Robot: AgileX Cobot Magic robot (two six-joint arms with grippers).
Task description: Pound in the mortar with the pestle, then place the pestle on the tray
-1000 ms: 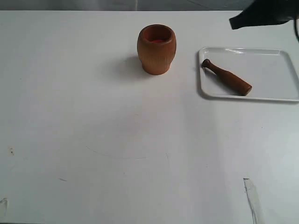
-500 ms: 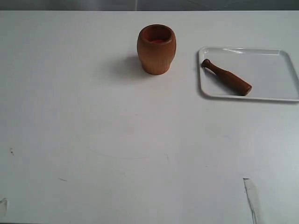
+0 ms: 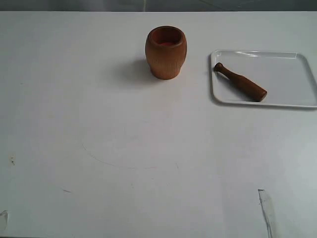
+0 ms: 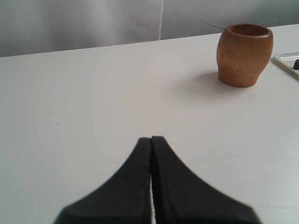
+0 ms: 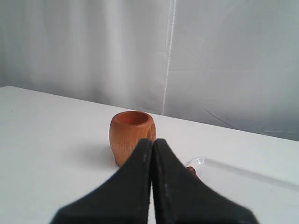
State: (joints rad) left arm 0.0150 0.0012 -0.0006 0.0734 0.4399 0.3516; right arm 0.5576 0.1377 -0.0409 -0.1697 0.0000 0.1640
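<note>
The reddish-brown mortar (image 3: 166,52) stands upright on the white table, also seen at mortar (image 4: 244,55) and mortar (image 5: 128,135). To its right the pestle (image 3: 240,83) lies diagonally in the white tray (image 3: 287,64), knob end toward the mortar. Neither arm shows in the exterior view. My left gripper (image 4: 152,139) is shut and empty, well short of the mortar. My right gripper (image 5: 153,141) is shut and empty too; its fingers cover part of the mortar and most of the pestle (image 5: 192,171). A strip of the tray (image 5: 243,179) shows beside them.
A grey curtain backs the table's far edge (image 5: 70,100). A strip of white tape (image 3: 266,210) lies near the front right of the table, and small marks (image 3: 12,160) dot the front left.
One second ago a black arm showed at the exterior view's top right corner, above the tray; it has since left that view. Mortar, pestle and tray have not moved.
</note>
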